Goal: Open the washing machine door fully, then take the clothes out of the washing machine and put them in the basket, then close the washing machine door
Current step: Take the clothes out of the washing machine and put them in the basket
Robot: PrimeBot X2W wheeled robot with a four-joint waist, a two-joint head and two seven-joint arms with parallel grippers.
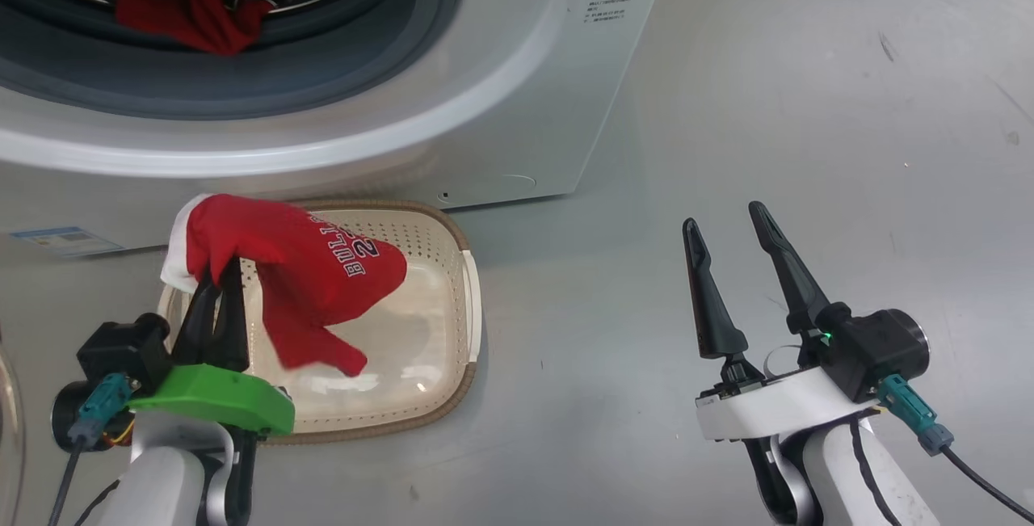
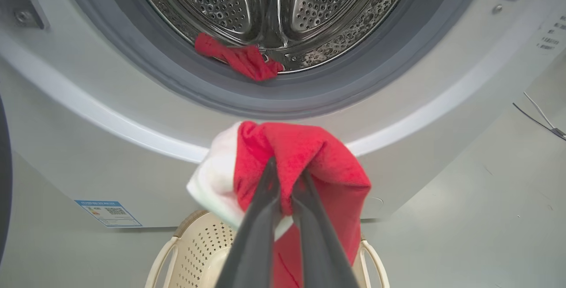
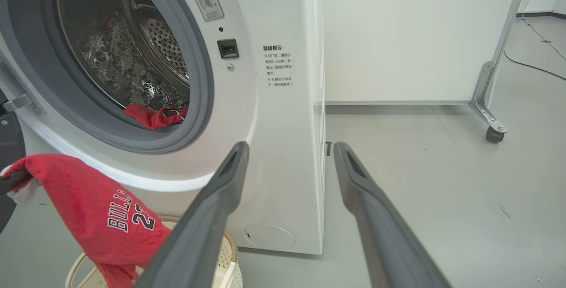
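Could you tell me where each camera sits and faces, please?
Head view: on the head, looking down at the basket before the washing machine; left end effector, right end effector.
Left wrist view: on that wrist, facing the drum; shut fingers pinch the jersey.
Right wrist view: on that wrist, facing the machine's corner; open fingers.
All share the jersey.

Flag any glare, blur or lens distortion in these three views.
Head view: sharp, even light, mild glare on the basket floor. Left wrist view: wide-angle lens bows the washing machine front; the left pincer, shut on the jersey, is soft close up. Right wrist view: the open right pincer blurs toward the bottom edge; speckled highlights in the drum.
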